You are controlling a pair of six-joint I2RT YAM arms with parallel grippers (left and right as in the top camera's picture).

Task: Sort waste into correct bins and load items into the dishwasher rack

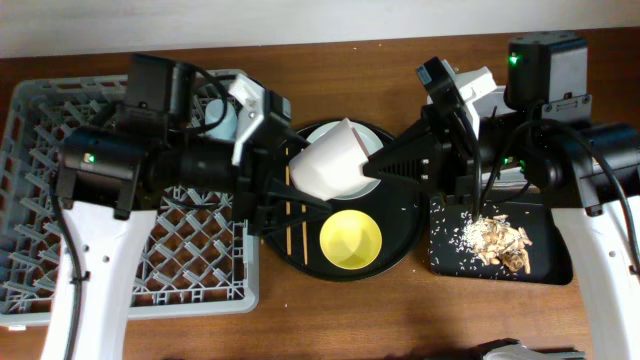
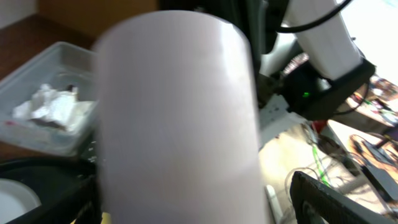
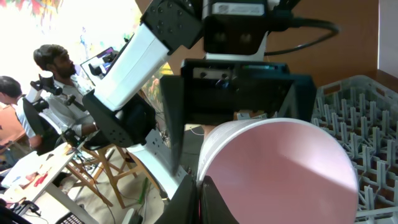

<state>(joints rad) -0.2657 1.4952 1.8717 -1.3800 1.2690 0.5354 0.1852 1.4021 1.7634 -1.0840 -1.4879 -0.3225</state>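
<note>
The pink cup (image 1: pixel 330 160) hangs tilted above the round black tray, white outside and pink inside (image 3: pixel 280 168). My right gripper (image 1: pixel 385 168) is shut on its rim (image 3: pixel 202 199). My left gripper (image 1: pixel 303 175) is open around the cup's body (image 2: pixel 180 112), with a gap at one finger (image 2: pixel 202 202). The pale plate (image 1: pixel 377 150), the yellow bowl (image 1: pixel 350 238) and the chopsticks (image 1: pixel 290 215) lie on the round tray. The grey dishwasher rack (image 1: pixel 60 120) is at the left. The napkin (image 2: pixel 50 106) lies in the clear tub (image 2: pixel 62 56). Food scraps (image 1: pixel 500 240) lie in the black rectangular tray (image 1: pixel 445 260).
The round black tray (image 1: pixel 405 255) sits between the rack and the rectangular tray. A pale round rim (image 1: pixel 215 115) shows in the rack behind the left arm. White crumbs are scattered on the tray by the scraps. The rack's pegs show in the right wrist view (image 3: pixel 354 106).
</note>
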